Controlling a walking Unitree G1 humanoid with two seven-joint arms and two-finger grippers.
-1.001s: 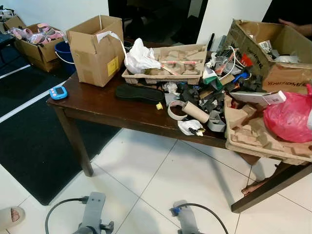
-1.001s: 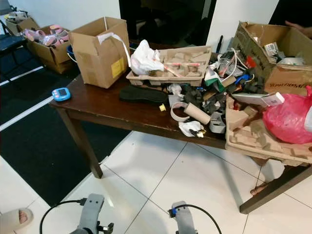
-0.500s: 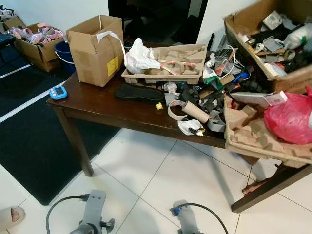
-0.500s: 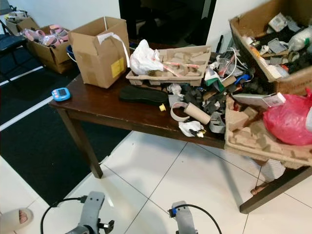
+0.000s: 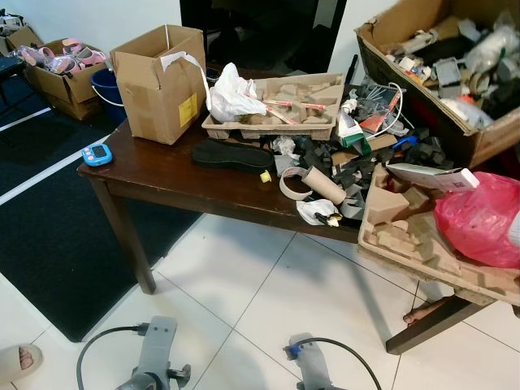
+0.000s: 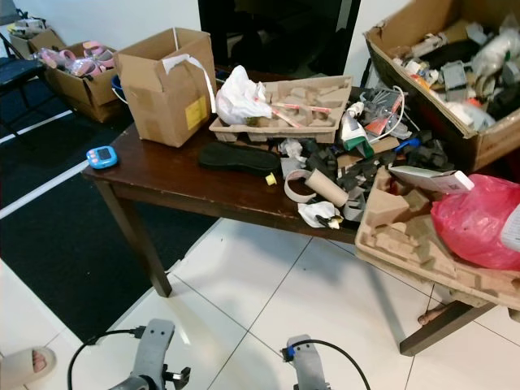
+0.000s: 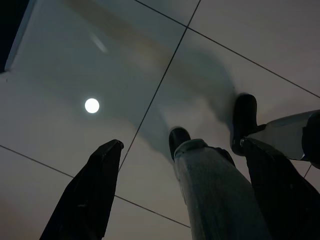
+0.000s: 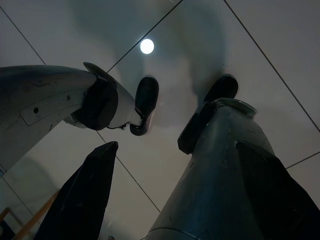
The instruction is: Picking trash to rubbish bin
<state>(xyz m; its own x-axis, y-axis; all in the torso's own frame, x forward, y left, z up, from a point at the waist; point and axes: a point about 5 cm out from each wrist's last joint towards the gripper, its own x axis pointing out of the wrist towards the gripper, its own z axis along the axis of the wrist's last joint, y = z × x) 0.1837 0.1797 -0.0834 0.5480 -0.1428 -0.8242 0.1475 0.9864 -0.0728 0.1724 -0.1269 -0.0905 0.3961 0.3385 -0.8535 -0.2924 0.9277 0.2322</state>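
Trash [image 5: 329,175] heaped on table [image 5: 166,175]

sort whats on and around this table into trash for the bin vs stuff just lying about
Likely trash for the bin:
cardboard tube
tape roll
crumpled white wrapper
red plastic bag
pulp tray

Probably just lying about:
blue gadget
upright brown box
black shoe sole
box of pink items

Both arms hang idle, fingers open.
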